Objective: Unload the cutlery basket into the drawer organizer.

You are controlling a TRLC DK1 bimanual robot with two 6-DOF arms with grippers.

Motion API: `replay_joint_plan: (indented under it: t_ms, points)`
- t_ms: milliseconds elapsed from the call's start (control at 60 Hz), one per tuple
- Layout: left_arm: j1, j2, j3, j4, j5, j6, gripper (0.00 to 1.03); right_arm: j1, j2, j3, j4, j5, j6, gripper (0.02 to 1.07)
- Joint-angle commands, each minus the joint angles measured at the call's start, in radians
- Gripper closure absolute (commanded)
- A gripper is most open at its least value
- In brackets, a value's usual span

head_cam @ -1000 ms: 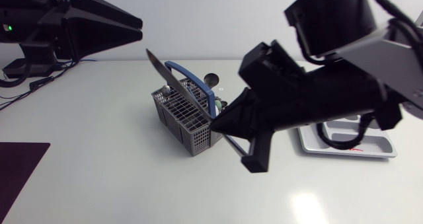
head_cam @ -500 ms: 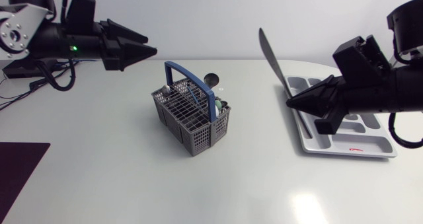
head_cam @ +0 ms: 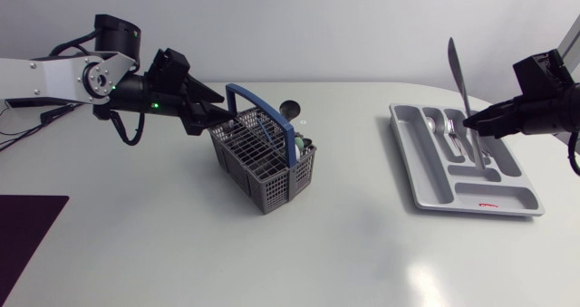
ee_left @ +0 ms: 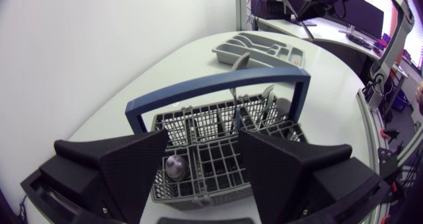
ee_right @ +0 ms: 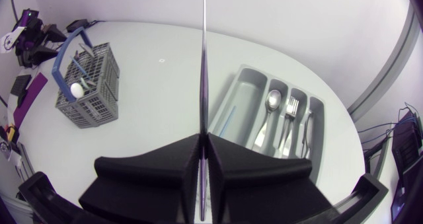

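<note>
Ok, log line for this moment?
left tool open at basket | right tool shut on knife, upright by organizer | spoon, fork in organizer

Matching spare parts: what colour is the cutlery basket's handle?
Blue handle, clearest in the left wrist view.

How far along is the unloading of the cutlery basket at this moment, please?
Done: a spoon and a fork lie in the drawer organizer. In hand: the right gripper is shut on a knife, blade up, at the organizer. To do: several pieces stand in the basket, where the open left gripper hovers at one end.
</note>
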Motion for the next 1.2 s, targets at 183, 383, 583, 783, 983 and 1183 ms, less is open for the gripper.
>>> replay_joint_plan:
  t_ms: [183,383,583,783,983,1183]
  points:
    - [0.057,0.165,0.239,-0.239,0.0,0.195,0.25,-0.096,0.15,0.133,0.043,0.031,-0.023,1.02]
    - [0.079,0.215,0.303,-0.328,0.026,0.273,0.25,-0.167,0.294,0.244,0.041,0.085,-0.015,1.02]
    - [0.089,0.268,0.367,-0.431,0.055,0.369,0.25,-0.216,0.445,0.323,0.076,0.161,0.01,1.02]
    - [0.109,0.297,0.404,-0.466,0.08,0.413,0.25,-0.231,0.549,0.359,0.15,0.253,0.027,1.02]
    - [0.111,0.309,0.412,-0.486,0.095,0.45,0.25,-0.239,0.636,0.389,0.191,0.295,0.054,1.02]
    - [0.112,0.308,0.413,-0.501,0.101,0.465,0.25,-0.244,0.736,0.446,0.208,0.333,0.097,1.02]
